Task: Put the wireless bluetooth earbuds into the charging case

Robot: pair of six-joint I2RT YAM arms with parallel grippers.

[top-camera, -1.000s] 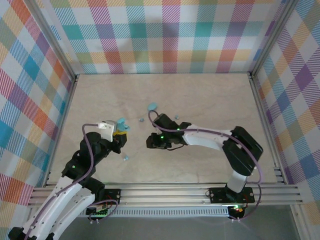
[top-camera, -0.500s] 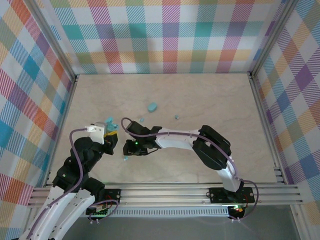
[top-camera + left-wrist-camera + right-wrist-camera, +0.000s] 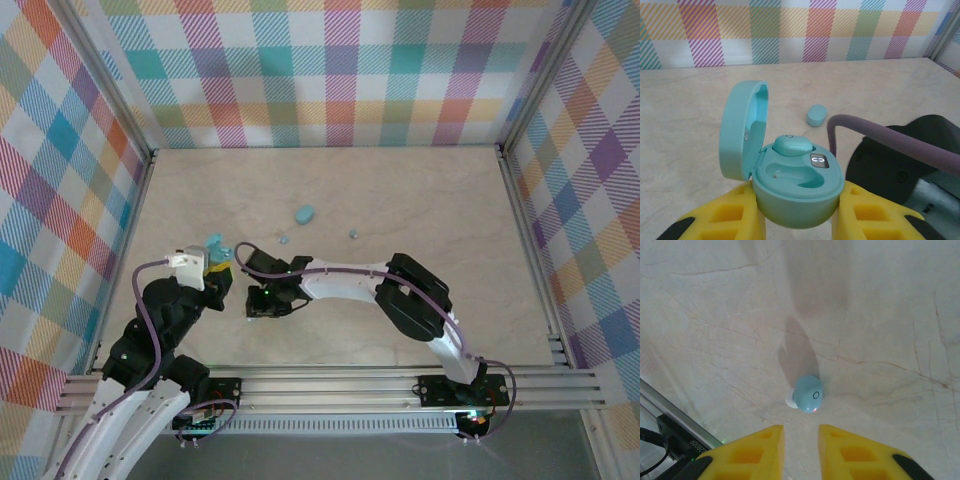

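On the marble counter (image 3: 450, 200), my left end effector (image 3: 799, 212) pinches the base of the open charging case (image 3: 797, 182), which has one earbud (image 3: 792, 146) seated inside. My right end effector (image 3: 801, 450), its fingers slightly apart and empty, hovers just short of a loose earbud (image 3: 808, 394) lying on the counter.

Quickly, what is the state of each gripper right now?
Left gripper: closed on the open light-blue oval plastic charging case.
Right gripper: slightly open, empty; a small light-blue rounded earbud lies on the table before it.
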